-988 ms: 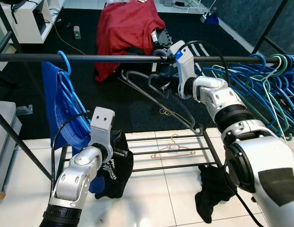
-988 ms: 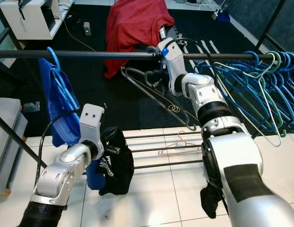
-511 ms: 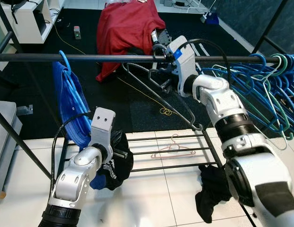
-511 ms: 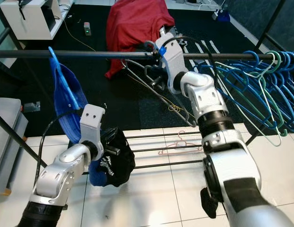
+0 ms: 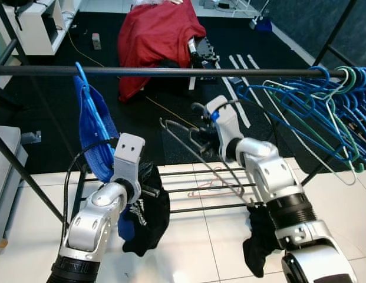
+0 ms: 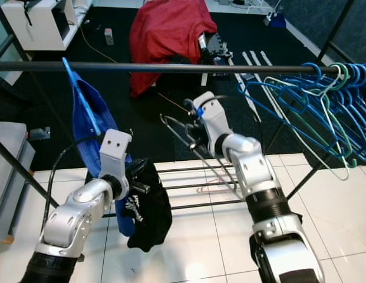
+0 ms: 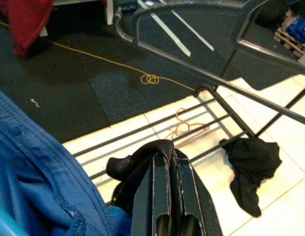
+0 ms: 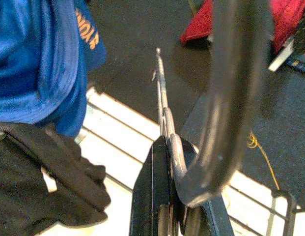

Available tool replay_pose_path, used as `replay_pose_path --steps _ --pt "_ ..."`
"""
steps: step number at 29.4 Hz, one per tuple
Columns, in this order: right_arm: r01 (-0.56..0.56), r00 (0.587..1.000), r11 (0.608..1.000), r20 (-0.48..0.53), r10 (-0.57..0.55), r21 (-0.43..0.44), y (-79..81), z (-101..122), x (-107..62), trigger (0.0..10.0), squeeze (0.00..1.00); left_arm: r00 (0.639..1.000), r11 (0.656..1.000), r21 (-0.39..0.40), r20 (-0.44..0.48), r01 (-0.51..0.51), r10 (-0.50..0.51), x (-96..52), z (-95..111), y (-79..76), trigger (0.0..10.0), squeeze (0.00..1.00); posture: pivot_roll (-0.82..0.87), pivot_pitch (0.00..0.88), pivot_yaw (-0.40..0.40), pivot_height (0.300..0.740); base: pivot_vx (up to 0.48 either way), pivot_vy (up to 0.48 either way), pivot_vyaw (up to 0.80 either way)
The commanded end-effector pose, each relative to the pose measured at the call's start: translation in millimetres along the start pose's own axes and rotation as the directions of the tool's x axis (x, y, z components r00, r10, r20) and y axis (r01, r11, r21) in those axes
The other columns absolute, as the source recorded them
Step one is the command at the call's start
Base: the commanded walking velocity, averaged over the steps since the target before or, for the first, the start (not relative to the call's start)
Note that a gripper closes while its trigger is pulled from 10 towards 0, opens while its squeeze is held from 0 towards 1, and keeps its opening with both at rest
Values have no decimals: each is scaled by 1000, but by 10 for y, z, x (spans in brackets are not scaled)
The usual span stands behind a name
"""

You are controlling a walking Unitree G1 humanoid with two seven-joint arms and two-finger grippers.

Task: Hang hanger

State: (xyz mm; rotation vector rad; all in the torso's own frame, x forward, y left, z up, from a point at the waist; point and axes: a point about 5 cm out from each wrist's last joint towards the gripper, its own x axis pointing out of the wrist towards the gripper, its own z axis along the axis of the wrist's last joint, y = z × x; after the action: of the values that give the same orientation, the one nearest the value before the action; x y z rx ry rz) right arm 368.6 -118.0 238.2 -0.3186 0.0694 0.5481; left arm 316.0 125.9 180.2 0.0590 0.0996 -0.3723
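**Grey hanger gripped below the rail**

While our right gripper (image 5: 201,137) hangs beneath the black rail (image 5: 171,72), its fingers are clenched on the grey hanger (image 5: 197,152). In the right wrist view the hanger's thin wire (image 8: 162,93) runs out straight ahead from between the fingers (image 8: 151,196), and its thick curved hook (image 8: 231,98) rises just beside them. From the head views, the hanger's frame slants away from the fingers toward the lower rack bars (image 5: 200,190), and its hook sits well under the rail, not touching it.

Our left gripper (image 7: 167,191) has its fingers pressed together on a black garment (image 5: 148,212), which bunches around the fingertips and droops below them. Just beside those fingers hangs a blue garment (image 5: 94,138) on a blue hanger (image 5: 81,76) hooked over the rail.

Beyond the right fingers, farther along the rail, a cluster of blue and green hangers (image 5: 324,106) is bunched together. A pink hanger (image 7: 184,129) lies on the tiled floor (image 5: 188,242) under the rack bars, and another black cloth (image 7: 250,164) lies near it. A red cloth (image 5: 156,38) is heaped on the dark floor past the rail.
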Motion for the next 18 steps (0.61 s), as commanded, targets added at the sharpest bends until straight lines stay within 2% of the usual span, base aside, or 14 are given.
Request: replay_pose_path --steps 1,2,4,5,6,7,8,9,10,11,12,15,18 --pt "17 1000 1000 -2 -17 18 2 -33 -40 0 0 1000 1000 10 25 -3 2 -23 33 5 10000 0 -79 223 -51 740 0 0 0" --pt "17 1000 1000 -2 -17 18 2 -33 -40 0 0 1000 1000 10 25 -3 2 -23 33 5 10000 0 -79 223 -51 740 0 0 0" --pt "61 998 997 -19 -60 43 28 -213 -114 0 0 1000 1000 10 22 -12 12 -30 19 20 10000 0 -78 220 -58 740 0 0 0" --pt "61 998 997 -19 -60 43 28 -213 -114 0 0 1000 1000 10 22 -12 12 -30 19 20 10000 0 -78 220 -58 740 0 0 0" --pt "85 996 995 -16 -84 54 54 -346 -164 0 0 1000 1000 6 15 -25 25 -46 -3 36 10000 0 -77 220 -58 740 0 0 0" --pt "85 996 995 -16 -84 54 54 -346 -164 0 0 1000 1000 6 15 -25 25 -46 -3 36 10000 0 -77 220 -58 740 0 0 0" --pt "124 992 988 4 -125 93 76 -473 -219 4157 0 999 999 -5 11 -44 44 -72 -23 60 10000 0 -76 221 -57 740 0 0 0" --pt "124 992 988 4 -125 93 76 -473 -219 4157 0 999 999 -5 11 -44 44 -72 -23 60 10000 0 -76 221 -57 740 0 0 0" --pt "184 981 970 37 -192 158 91 -557 -284 10000 0 998 998 -10 16 -62 62 -107 -31 88 10000 0 -73 220 -56 740 0 0 0" --pt "184 981 970 37 -192 158 91 -557 -284 10000 0 998 998 -10 16 -62 62 -107 -31 88 10000 0 -73 220 -56 740 0 0 0" --pt "245 963 939 52 -264 240 91 -617 -342 10000 0 996 996 -21 24 -85 85 -142 -31 118 10000 0 -71 219 -60 740 0 0 0" --pt "301 948 919 26 -318 255 105 -687 -424 10000 0 992 992 -31 36 -121 122 -182 -23 166 10000 0 -70 216 -66 740 0 0 0" --pt "315 945 919 15 -328 238 108 -701 -440 10000 0 989 990 -36 42 -138 139 -190 -21 184 10000 0 -68 213 -69 740 0 0 0"
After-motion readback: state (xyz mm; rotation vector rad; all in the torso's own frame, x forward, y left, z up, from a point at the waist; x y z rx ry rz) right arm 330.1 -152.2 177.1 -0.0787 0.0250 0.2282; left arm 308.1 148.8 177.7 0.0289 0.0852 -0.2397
